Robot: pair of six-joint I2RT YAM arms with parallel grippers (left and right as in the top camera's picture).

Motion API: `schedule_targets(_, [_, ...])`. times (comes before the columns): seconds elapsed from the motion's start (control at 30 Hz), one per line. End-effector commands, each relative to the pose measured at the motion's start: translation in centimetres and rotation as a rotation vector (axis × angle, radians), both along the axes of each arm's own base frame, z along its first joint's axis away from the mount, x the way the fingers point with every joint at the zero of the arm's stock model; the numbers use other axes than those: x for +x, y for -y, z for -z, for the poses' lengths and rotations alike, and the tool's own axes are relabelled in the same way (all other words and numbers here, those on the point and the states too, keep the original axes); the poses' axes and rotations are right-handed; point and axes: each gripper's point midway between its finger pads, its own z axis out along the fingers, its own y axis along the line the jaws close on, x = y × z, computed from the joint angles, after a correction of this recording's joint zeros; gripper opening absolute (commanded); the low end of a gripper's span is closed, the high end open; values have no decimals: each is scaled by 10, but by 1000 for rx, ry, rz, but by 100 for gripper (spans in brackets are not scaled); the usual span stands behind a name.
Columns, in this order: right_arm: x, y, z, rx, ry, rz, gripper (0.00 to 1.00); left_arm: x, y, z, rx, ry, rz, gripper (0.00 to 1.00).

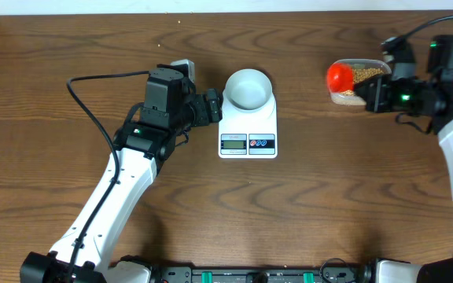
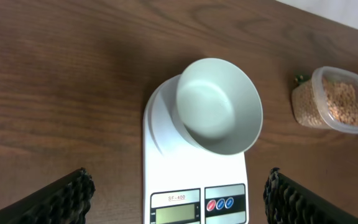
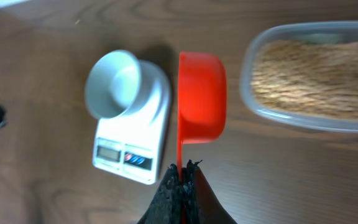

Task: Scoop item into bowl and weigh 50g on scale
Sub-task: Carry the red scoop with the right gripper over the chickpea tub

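Note:
The pale bowl [image 1: 248, 87] sits empty on the white scale [image 1: 248, 134] at the table's middle; both also show in the left wrist view, bowl [image 2: 219, 106] on scale [image 2: 194, 186], and in the right wrist view, bowl [image 3: 112, 84] on scale [image 3: 132, 140]. Beige beans [image 1: 366, 75] fill a clear tub [image 1: 344, 96] at the right [image 3: 319, 78]. My right gripper [image 1: 370, 93] is shut on the handle of a red scoop [image 3: 201, 93], held beside the tub's left end [image 1: 339, 75]. My left gripper [image 1: 209, 108] is open, just left of the scale.
The tub of beans shows at the right in the left wrist view [image 2: 340, 102]. A black cable [image 1: 93, 110] runs from the left arm across the wooden table [image 1: 329, 204].

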Motion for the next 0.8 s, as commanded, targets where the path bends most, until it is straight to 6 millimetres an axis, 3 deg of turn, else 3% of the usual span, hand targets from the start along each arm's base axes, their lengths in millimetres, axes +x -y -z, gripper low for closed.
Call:
schedule_targets(0.0, [6, 25, -9, -24, 38, 50, 1, 1, 4, -2, 16, 20, 51, 89])
schedule_targets(0.17, [7, 51, -3, -104, 29, 121, 1, 1, 4, -2, 13, 18, 49, 89])
schedule_targets(0.37, [8, 70, 6, -194, 9, 184, 1, -1, 3, 0, 10, 0, 41, 89])
schedule_targets(0.4, [9, 75, 8, -219, 6, 201, 1, -1, 3, 0, 10, 0, 41, 96])
schedule_targets(0.47, [12, 83, 10, -257, 5, 229, 1, -1, 3, 0, 10, 0, 41, 98])
schedule_targets(0.77, [17, 86, 27, -270, -31, 214, 1, -1, 3, 0, 11, 0, 41, 98])
